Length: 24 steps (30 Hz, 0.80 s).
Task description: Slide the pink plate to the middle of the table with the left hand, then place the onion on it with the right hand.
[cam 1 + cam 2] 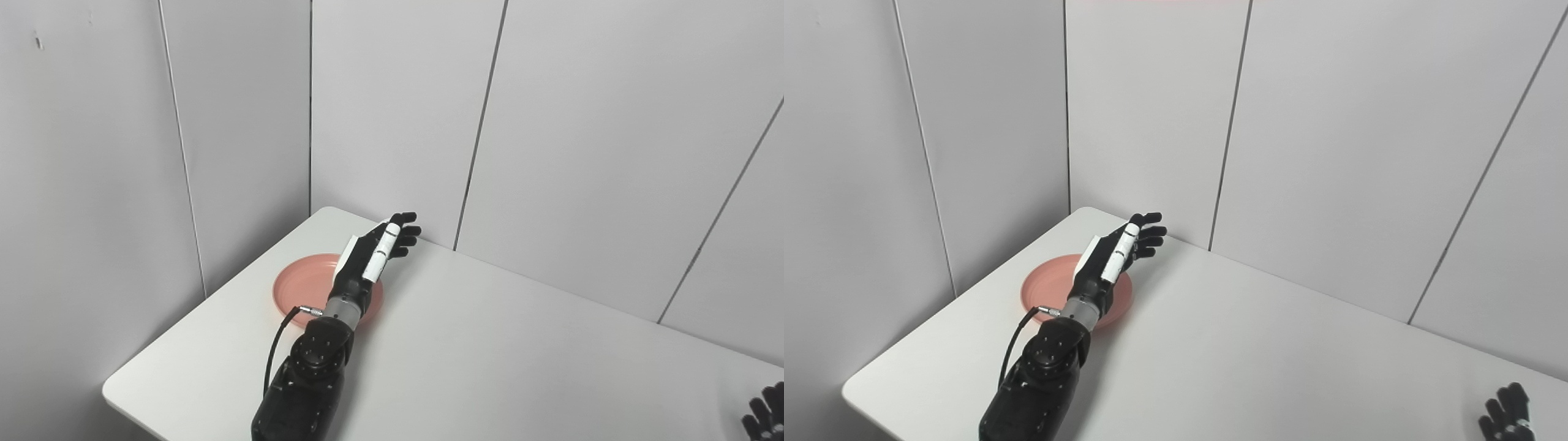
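The pink plate (pixel 300 285) lies on the white table (pixel 490 343) near its far left corner. My left hand (pixel 380 245) is stretched out over the plate's far right part, fingers apart and extended past the plate's far rim, holding nothing. I cannot tell whether it touches the plate. My right hand (pixel 765 416) shows only as fingertips at the bottom right edge, fingers apart and pointing up; it also shows in the right eye view (pixel 1507 413). No onion is in view.
Grey wall panels (pixel 551 122) stand close behind and to the left of the table. The table's left edge (pixel 184 324) runs just beside the plate. My left forearm (pixel 306 380) crosses the near left part of the table.
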Available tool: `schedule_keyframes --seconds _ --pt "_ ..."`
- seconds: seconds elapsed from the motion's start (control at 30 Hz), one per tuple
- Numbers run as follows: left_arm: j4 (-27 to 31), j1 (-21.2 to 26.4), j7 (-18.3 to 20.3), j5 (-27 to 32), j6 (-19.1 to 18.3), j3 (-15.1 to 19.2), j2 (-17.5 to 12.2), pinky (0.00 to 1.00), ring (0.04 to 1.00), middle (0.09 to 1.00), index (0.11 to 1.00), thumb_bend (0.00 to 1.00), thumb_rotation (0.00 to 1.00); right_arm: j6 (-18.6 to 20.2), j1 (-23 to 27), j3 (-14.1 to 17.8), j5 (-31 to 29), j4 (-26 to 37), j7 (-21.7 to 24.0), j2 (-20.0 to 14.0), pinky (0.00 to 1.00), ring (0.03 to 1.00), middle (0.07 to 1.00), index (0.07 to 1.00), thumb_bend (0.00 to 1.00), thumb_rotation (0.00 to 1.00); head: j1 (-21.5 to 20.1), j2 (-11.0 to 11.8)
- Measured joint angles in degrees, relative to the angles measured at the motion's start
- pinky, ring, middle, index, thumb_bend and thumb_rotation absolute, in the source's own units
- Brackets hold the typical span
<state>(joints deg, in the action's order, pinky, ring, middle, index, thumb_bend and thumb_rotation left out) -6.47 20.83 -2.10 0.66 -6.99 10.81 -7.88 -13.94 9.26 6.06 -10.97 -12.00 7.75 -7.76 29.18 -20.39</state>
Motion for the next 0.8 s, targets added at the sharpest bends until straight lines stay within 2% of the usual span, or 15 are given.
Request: schedule_keyframes --seconds 0.13,0.33,0.5,0.63,0.8 --pt "-1.35 1.1 -0.37 0.14 -0.1 1.04 -1.72 0.78 0.77 0.758 0.745 0.65 1.0 0.0 0.01 0.01 0.0 -0.06 0.12 -0.01 1.0 1.0 0.996 1.0 0.69 0.89 0.0 -0.09" --pt "-7.13 4.29 -0.44 0.64 1.32 3.05 -5.26 0.85 0.78 0.761 0.741 0.64 1.0 0.0 0.0 -0.02 -0.03 0.03 0.15 0.02 1.0 1.0 0.99 1.0 0.68 0.89 -0.18 -0.18" --pt "-12.42 5.61 0.95 3.03 1.81 4.47 -9.07 0.77 0.765 0.743 0.725 0.59 1.0 0.0 -0.08 -0.04 0.12 0.12 0.17 0.0 1.0 0.999 0.989 1.0 0.69 0.89 -0.18 -0.18" --pt "-14.18 5.87 0.71 2.4 2.2 4.35 -10.61 0.76 0.757 0.744 0.728 0.59 1.0 0.01 -0.14 0.01 0.04 0.12 0.18 -0.01 1.0 1.0 0.991 1.0 0.69 0.89 -0.18 -0.18" --pt "-17.15 6.6 0.73 2.31 3.05 3.99 -12.75 0.79 0.773 0.757 0.746 0.62 1.0 0.01 -0.08 0.0 0.01 0.12 0.19 0.01 1.0 0.997 0.988 1.0 0.68 0.89 0.35 -0.26"
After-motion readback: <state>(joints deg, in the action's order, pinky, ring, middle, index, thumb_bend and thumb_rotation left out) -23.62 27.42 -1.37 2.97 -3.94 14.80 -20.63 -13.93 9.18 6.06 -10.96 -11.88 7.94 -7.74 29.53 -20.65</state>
